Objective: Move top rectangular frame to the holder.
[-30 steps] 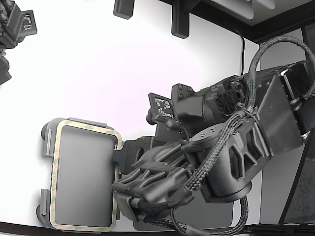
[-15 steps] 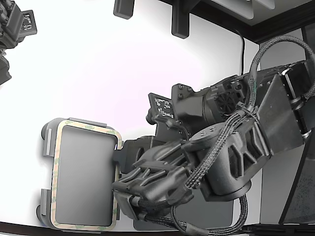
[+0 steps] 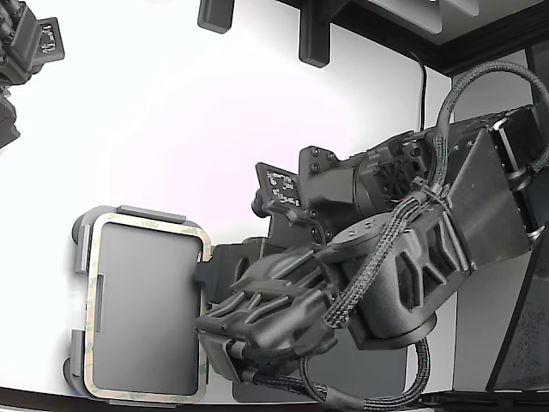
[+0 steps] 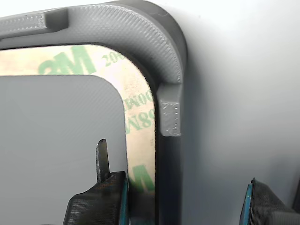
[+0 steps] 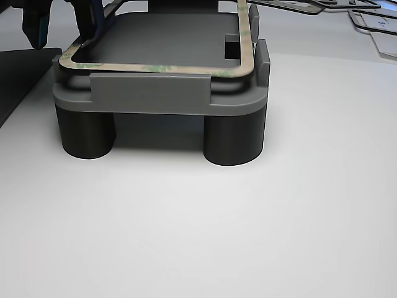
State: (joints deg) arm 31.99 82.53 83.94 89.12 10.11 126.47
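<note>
Gripper (image 4: pixel 185 199) seen from the wrist view with its two fingers apart: one finger (image 4: pixel 101 199), dark with a blue pad face and a thin blade-like tip, stands over the inner floor of the holder (image 4: pixel 140 28) just beside the frame's inner edge, while the other finger (image 4: pixel 265 204) stands outside the holder wall over the white table (image 4: pixel 243 84); the side strip of the top rectangular frame (image 4: pixel 140 117) and the holder's wall lie between them, and whether the blade tip touches the frame cannot be told. The frame is a thin flat rounded-rectangle band, tan-beige with pale green printed lettering, its hollow centre exposing the grey holder floor. It lies inside the holder's raised rim, its rounded corner following the holder's corner and a raised edge tab (image 4: pixel 168 117) standing just beside its outer edge. In the other view the frame (image 5: pixel 155 67) rests flat on top of the light grey holder (image 5: pixel 155 99), which stands on round dark corner feet (image 5: pixel 232 139), with the fingers (image 5: pixel 93 22) at its left side. In the exterior view the holder (image 3: pixel 79 257) sits at the lower part of the exterior view's left, the frame (image 3: pixel 94 300) outlining it, and the black arm (image 3: pixel 386 275) reaches in from the exterior view's right over a darker grey pad (image 3: pixel 386 378)
</note>
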